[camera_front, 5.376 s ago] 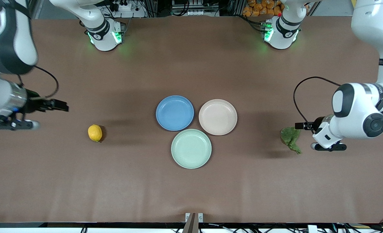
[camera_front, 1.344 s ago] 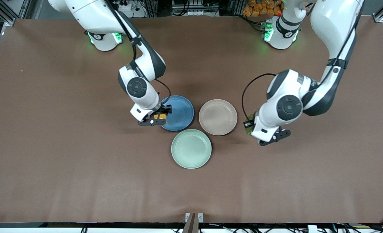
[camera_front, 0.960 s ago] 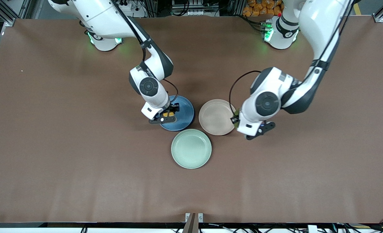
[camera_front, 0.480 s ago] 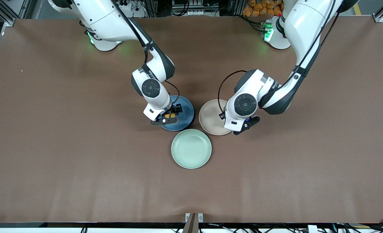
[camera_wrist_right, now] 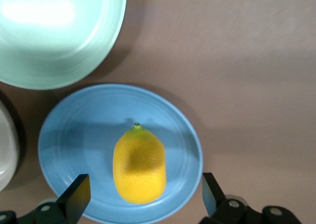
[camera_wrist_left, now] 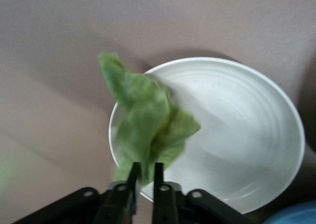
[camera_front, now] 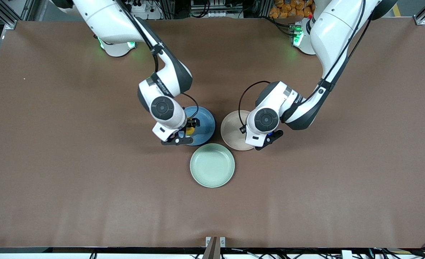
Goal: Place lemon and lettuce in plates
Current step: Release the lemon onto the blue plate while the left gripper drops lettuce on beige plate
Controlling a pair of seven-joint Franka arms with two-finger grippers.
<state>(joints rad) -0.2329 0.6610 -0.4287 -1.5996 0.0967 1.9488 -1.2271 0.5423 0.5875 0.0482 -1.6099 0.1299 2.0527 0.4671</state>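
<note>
The lemon lies in the blue plate, apart from both fingers. My right gripper is open above it, one finger on each side. In the front view the lemon shows under the right gripper on the blue plate. My left gripper is shut on the lettuce, which hangs over the rim of the beige-pink plate. In the front view the left gripper is over the beige-pink plate, and the lettuce is hidden by the hand.
A mint-green plate sits nearer the front camera, touching close to both other plates; it also shows in the right wrist view. The brown table spreads wide around the three plates.
The lemon and lettuce were picked from the table's ends and carried to the plates. In the last second the right gripper opened over the blue plate; the left moved over the beige-pink plate.
</note>
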